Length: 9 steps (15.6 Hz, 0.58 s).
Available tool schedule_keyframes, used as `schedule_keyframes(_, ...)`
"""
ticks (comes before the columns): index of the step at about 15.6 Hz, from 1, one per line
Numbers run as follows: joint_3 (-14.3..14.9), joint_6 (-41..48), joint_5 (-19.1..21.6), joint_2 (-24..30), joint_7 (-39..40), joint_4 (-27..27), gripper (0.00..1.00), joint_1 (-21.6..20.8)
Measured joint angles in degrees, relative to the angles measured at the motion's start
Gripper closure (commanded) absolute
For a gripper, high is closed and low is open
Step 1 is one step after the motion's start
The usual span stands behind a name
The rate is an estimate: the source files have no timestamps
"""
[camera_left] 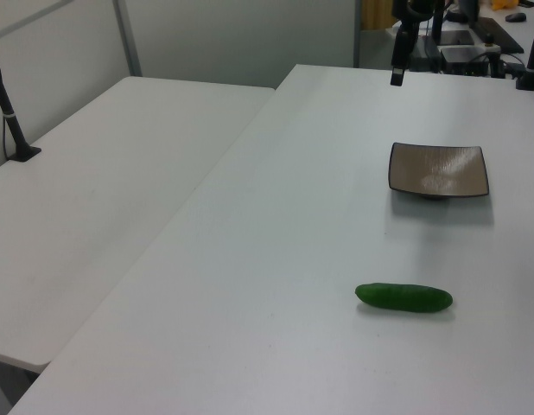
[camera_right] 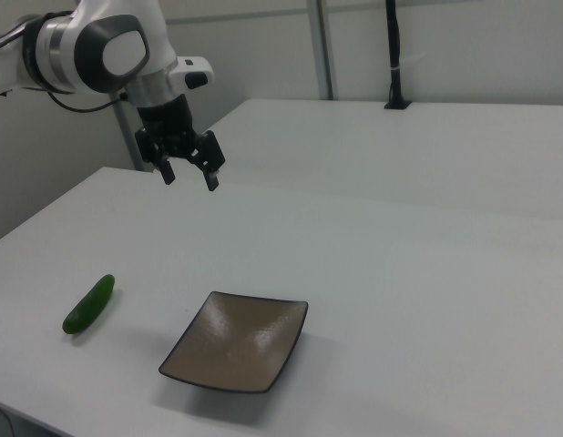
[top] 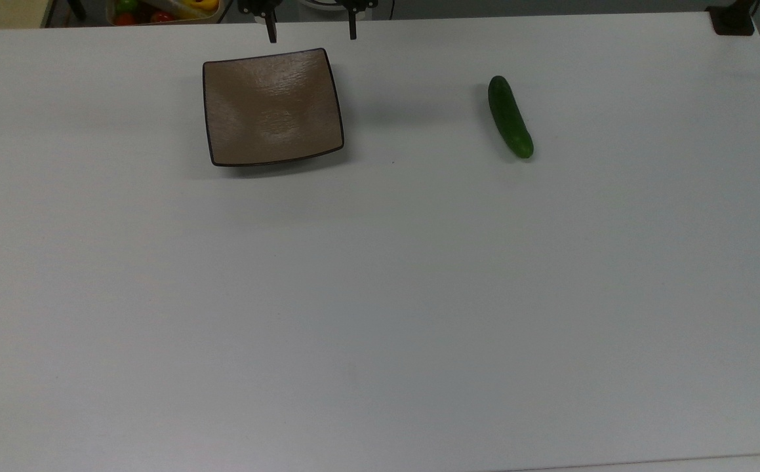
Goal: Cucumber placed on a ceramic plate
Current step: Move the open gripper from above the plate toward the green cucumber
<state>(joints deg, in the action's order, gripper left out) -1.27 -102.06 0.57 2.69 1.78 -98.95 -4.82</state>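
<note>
Two items well apart on a white surface (top: 380, 295): cucumber (top: 510, 117) lying flat toward the top view's right, bare square plate (top: 272, 107) toward the top view's left. Jaws of the gripper (camera_right: 188, 171) spread wide and holding nothing, hanging high above the far edge, nearer the plate than the cucumber. Pick not yet begun, by the look of it. Likely trouble ahead: smooth, rounded cucumber rolling or squirting out if pinched off-centre or along its length rather than across it; jaws striking the surface if lowered too far on so low a target. At the drop, glossy curved plate inviting a roll toward an upturned corner, or a slide off the rim if released from too high.
</note>
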Motion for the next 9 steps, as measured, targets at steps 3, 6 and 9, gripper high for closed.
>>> schedule_keyframes(3, 0.0, 0.0, 0.0, 0.0, 0.0, 0.0, 0.0, -0.2)
schedule_keyframes(6, 0.0, 0.0, 0.0, 0.0, 0.0, 0.0, 0.0, -0.5)
schedule_keyframes(9, 0.1, 0.0, 0.0, 0.0, 0.0, 0.0, 0.0, -0.6)
